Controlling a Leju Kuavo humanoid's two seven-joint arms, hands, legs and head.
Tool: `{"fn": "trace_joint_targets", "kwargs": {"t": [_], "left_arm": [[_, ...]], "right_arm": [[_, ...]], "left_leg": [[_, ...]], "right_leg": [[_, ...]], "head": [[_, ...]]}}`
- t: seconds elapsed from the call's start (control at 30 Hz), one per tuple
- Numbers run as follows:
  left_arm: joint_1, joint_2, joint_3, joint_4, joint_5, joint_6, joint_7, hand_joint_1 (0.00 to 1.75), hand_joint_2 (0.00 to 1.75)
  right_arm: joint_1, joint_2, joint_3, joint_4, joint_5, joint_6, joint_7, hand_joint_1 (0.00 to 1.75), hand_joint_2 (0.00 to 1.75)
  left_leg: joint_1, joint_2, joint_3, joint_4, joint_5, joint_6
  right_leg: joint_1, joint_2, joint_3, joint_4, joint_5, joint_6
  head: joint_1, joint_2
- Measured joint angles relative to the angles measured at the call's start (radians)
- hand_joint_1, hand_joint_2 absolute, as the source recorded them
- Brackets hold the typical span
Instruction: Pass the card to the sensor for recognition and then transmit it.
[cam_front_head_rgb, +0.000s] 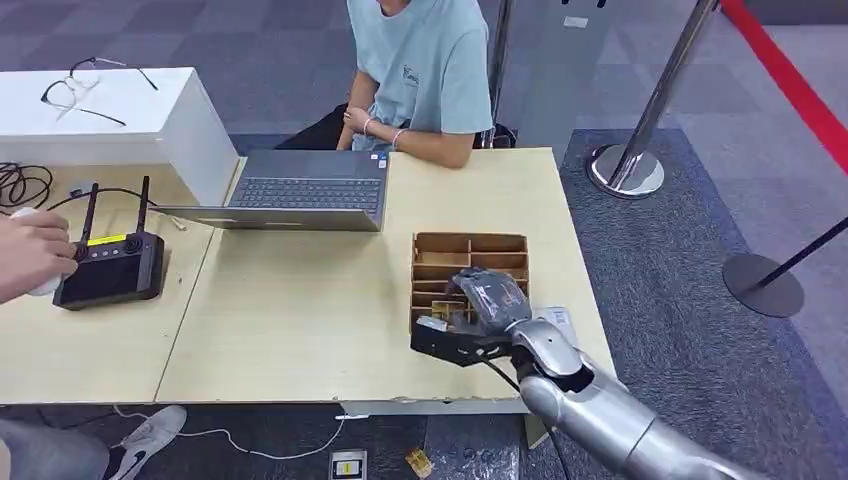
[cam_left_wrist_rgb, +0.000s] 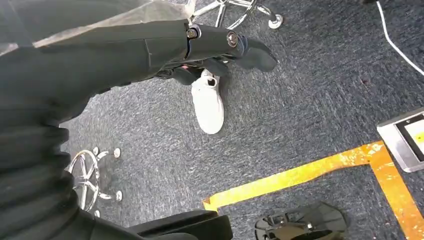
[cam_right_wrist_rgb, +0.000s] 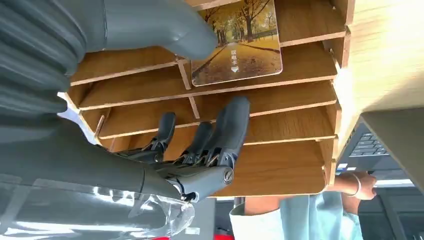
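A wooden slotted rack (cam_front_head_rgb: 470, 258) stands at the right of the light wood table (cam_front_head_rgb: 300, 330). A card (cam_right_wrist_rgb: 237, 47) printed with an autumn tree avenue stands in one of the rack's (cam_right_wrist_rgb: 300, 65) slots. My right hand (cam_front_head_rgb: 478, 312) hovers over the rack's near end. Its thumb (cam_right_wrist_rgb: 165, 27) reaches the card's edge, while its fingers (cam_right_wrist_rgb: 225, 130) are spread apart from the card and hold nothing. A black remote controller (cam_front_head_rgb: 110, 268) with two antennas sits at the table's left. My left hand (cam_left_wrist_rgb: 220, 42) hangs over the carpet with its fingers stretched out and nothing in it.
An open laptop (cam_front_head_rgb: 305, 192) lies mid-table before a seated person in a light blue shirt (cam_front_head_rgb: 420, 70). Another person's hand (cam_front_head_rgb: 35, 250) holds something white beside the remote controller. A white box (cam_front_head_rgb: 110, 115) carrying glasses stands far left. Stanchion bases (cam_front_head_rgb: 625, 172) stand on the carpet to the right.
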Motion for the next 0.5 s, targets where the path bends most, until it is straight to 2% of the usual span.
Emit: {"fn": "trace_joint_targets", "kwargs": {"t": [0.07,0.13,0.23,0.3,0.5], "left_arm": [[0.0,0.0,0.0,0.0,-0.001,0.0,-0.003,0.0,1.75],[0.0,0.0,0.0,0.0,-0.001,0.0,-0.005,0.0,1.75],[0.0,0.0,0.0,0.0,-0.001,0.0,-0.006,0.0,1.75],[0.0,0.0,0.0,0.0,-0.001,0.0,-0.006,0.0,1.75],[0.0,0.0,0.0,0.0,-0.001,0.0,-0.006,0.0,1.75]], "right_arm": [[0.002,0.001,-0.001,0.001,0.003,-0.001,-0.002,0.91,1.75],[0.003,0.002,-0.002,0.004,0.007,-0.002,-0.005,1.03,1.75],[0.004,0.006,-0.003,0.008,0.018,-0.005,-0.005,1.52,1.75],[0.005,0.01,-0.005,0.009,0.023,-0.007,-0.005,1.64,1.75],[0.006,0.019,-0.006,0.023,0.039,-0.022,-0.008,1.62,1.75]], "left_leg": [[0.0,0.0,0.0,0.0,0.0,0.0],[0.0,0.0,0.001,0.0,0.0,0.0],[0.0,0.0,0.001,0.0,0.0,0.0],[0.0,0.0,0.002,0.0,0.0,0.0],[0.0,0.0,0.002,0.0,0.0,0.0]], "right_leg": [[0.0,0.0,0.0,0.0,0.0,0.0],[0.0,0.0,0.001,0.0,0.0,0.0],[0.0,0.0,0.001,0.0,0.0,0.0],[0.0,0.001,0.001,0.0,0.0,0.0],[0.0,0.001,0.002,0.0,0.0,0.0]], "head": [[0.0,0.0],[0.0,0.0],[0.0,0.0],[0.0,0.0],[0.0,0.0]]}}
